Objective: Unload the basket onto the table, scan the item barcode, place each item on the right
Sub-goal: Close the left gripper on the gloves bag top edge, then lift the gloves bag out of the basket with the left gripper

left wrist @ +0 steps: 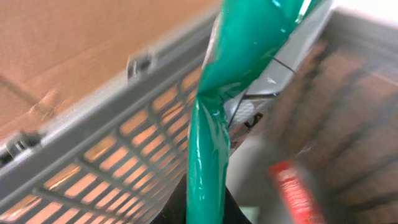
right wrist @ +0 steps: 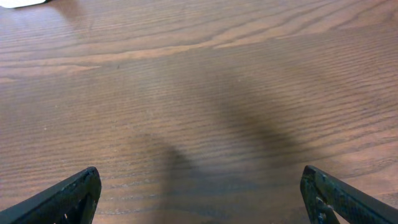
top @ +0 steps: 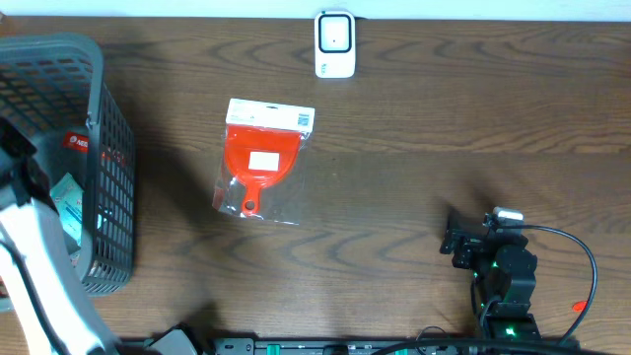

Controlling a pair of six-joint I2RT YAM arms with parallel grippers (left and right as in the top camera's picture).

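Basket [top: 113,187]: grey plastic with open lattice walls and a stiff rim. It stood at the left end of the counter [top: 414,118] with loose packets inside.
Left arm [top: 35,256]: white casing, raised above the basket.
Left fingers [left wrist: 235,213]: closed tight on the lower end of the green packet. Only a dark sliver of them showed beneath it.
Green packet [left wrist: 208,124]: judged to be the item to scan. Glossy teal film, thin and limp, creased into a narrow neck above the pinch and wider higher up. It was held up above the basket, and no barcode showed.
Step in hand: lifting the packet out. It would be best raised straight up, clear of the rim. The slick film would probably slide or flop, so the pinch should stay firm. The printed face should then be turned toward the scanner.
Dustpan [top: 258,163]: red rigid plastic in a clear bag with a white header card. It lay flat mid-counter.
Scanner [top: 334,44]: white, rounded, smooth shell, at the far edge.
Counter surface: dark wood grain, matte.
Right fingers [right wrist: 68,196]: black, spread wide and holding nothing, over bare wood at the near right.
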